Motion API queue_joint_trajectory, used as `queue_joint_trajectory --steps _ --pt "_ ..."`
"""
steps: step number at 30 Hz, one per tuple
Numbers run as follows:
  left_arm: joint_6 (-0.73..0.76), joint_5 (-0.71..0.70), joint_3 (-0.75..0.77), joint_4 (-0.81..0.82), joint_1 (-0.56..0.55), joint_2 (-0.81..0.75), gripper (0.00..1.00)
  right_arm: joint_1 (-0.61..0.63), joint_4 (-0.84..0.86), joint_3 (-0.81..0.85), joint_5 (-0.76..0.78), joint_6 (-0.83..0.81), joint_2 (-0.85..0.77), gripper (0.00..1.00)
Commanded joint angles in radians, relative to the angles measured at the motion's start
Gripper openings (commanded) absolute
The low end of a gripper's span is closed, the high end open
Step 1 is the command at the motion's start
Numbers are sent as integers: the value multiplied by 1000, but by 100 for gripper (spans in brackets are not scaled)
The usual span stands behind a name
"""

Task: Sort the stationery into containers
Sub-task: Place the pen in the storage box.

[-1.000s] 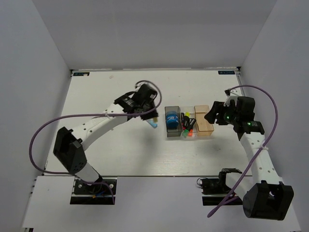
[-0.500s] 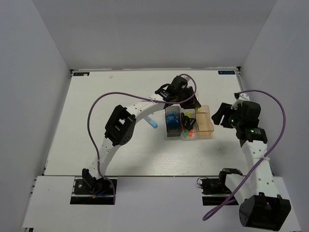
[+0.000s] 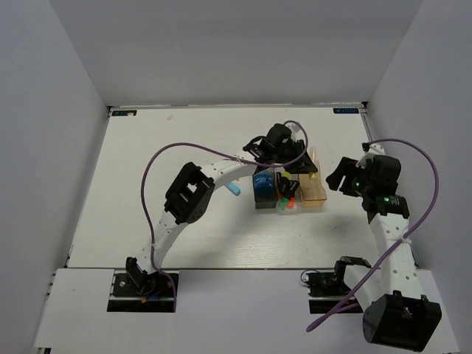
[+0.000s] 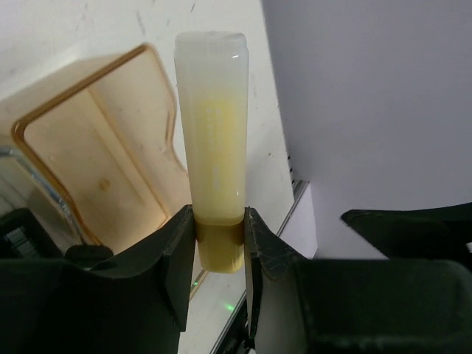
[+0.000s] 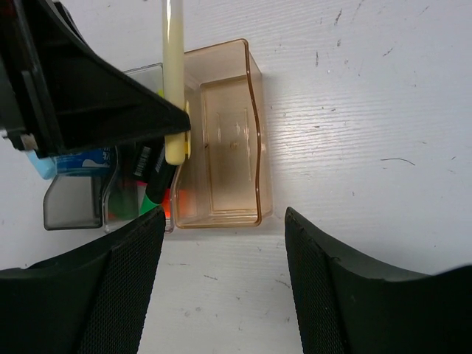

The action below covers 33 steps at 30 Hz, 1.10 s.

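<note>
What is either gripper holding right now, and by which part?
The left gripper pinches a cream stick by its yellower end, the rest jutting forward. The right gripper is open, empty.

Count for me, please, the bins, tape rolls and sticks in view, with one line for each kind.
Bins: 3 (smoky bin, clear bin, tan bin)
Tape rolls: 1 (tape roll, in the smoky bin)
Sticks: 2 (light-blue stick, outside the bins; cream stick, held by the left fingers)
Total: 6
</note>
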Motion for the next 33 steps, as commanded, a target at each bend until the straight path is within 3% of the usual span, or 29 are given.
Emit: queue_joint_trajectory --steps 1,6,7,8,10,11,14,15,16,17,19,20,21,22,24,25,26,28,29,30,31,32,33 --pt "15 21 -35 -21 -25 -69 0 -13 34 -1 -3 9 6 69" --pt "45 2 -49 -67 -50 -72 3 -26 33 -1 -16 9 1 70" --pt "48 1 -48 -84 -50 -71 8 -29 33 -1 -21 10 6 70" --pt "49 -5 -46 -83 -50 -69 27 -32 30 -3 -24 9 8 70" --pt "60 -5 -37 -104 -51 -69 43 -35 30 -3 -30 7 9 70" --pt "63 -10 -35 -109 -53 -69 57 -40 31 -4 -38 7 12 70" --pt "81 -18 -31 -135 -51 -86 60 -44 30 -4 -52 12 17 71" --pt "84 -22 -29 -145 -51 -97 70 -46 30 -4 -55 13 18 71" --pt "89 -36 -29 -150 -51 -101 72 -46 30 -4 -59 12 20 71" --pt "98 -35 -31 -159 -51 -106 72 -49 28 -6 -58 9 21 71" --pt "115 -50 -40 -162 -50 -132 56 -53 28 -4 -65 12 20 71" --pt "120 -53 -43 -161 -50 -152 41 -55 28 -4 -64 12 18 71" --pt "124 -62 -55 -165 -48 -161 6 -58 27 -6 -64 10 17 71" --pt "141 -68 -63 -164 -45 -214 0 -58 27 -4 -68 7 17 71" --pt "157 -138 -133 -167 -36 -265 0 -61 27 -7 -70 4 17 71" --pt "172 -174 -194 -176 -34 -363 0 -63 27 -9 -72 -3 20 71" --pt "173 -311 -230 -176 -30 -399 9 -63 28 -10 -78 -5 20 74" --pt "135 -421 -345 -255 -22 -495 36 -66 25 -6 -79 -10 27 76" --pt "111 -567 -362 -294 -17 -540 40 -66 24 -6 -81 -10 31 76" --pt "89 -615 -373 -337 1 -568 47 -66 22 -3 -84 -10 35 76" --pt "-16 -657 -370 -533 9 -572 54 -66 20 -6 -84 -10 35 76" --pt "-49 -726 -368 -587 30 -577 54 -64 24 -3 -84 -10 34 76" --pt "-145 -764 -371 -741 51 -577 59 -66 24 -6 -84 -10 34 76"
